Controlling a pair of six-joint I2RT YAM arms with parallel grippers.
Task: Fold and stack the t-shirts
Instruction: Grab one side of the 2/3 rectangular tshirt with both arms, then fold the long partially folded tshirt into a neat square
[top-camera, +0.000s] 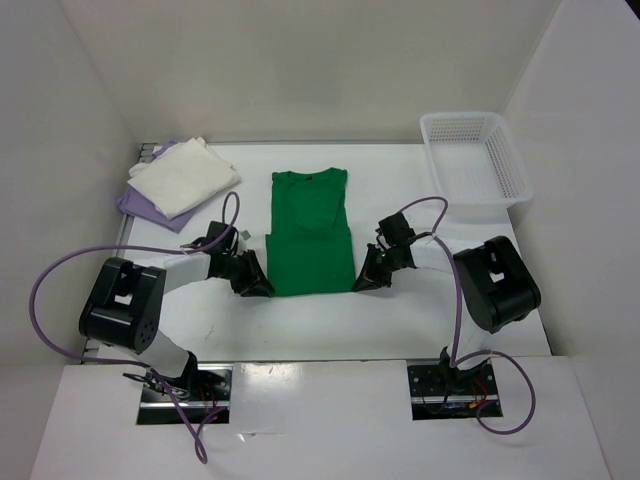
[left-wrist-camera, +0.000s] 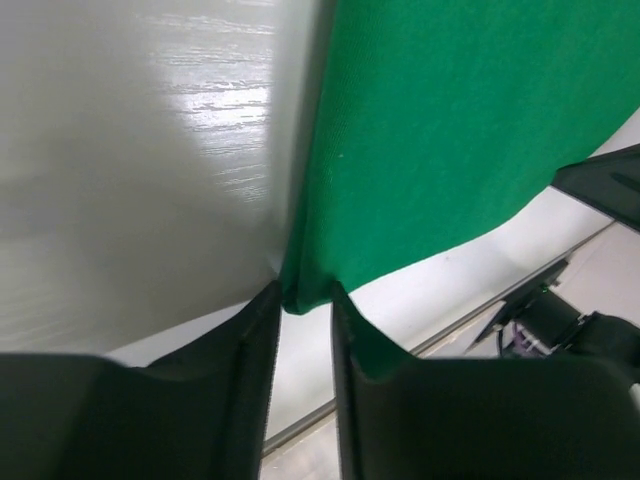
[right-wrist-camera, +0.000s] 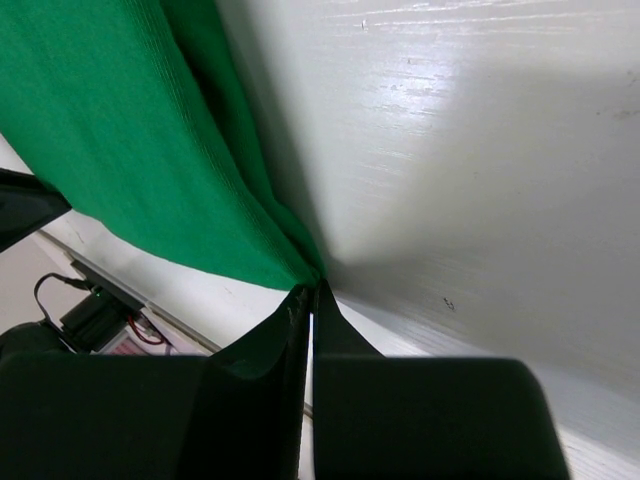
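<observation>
The green t-shirt (top-camera: 310, 235) lies flat in the middle of the table, its sides folded in to a narrow strip with the collar at the far end. My left gripper (top-camera: 258, 285) is at its near left corner; in the left wrist view the jaws (left-wrist-camera: 305, 295) stand apart with that green corner (left-wrist-camera: 310, 290) between the tips. My right gripper (top-camera: 362, 280) is at the near right corner, and the right wrist view shows it (right-wrist-camera: 313, 290) shut on the cloth's corner (right-wrist-camera: 290, 265). At the back left, a folded cream t-shirt (top-camera: 185, 175) rests on a lavender one (top-camera: 140, 205).
A white mesh basket (top-camera: 475, 155) stands at the back right. White walls enclose the table on three sides. The table's near edge and a metal rail lie some way off on the near side of both grippers.
</observation>
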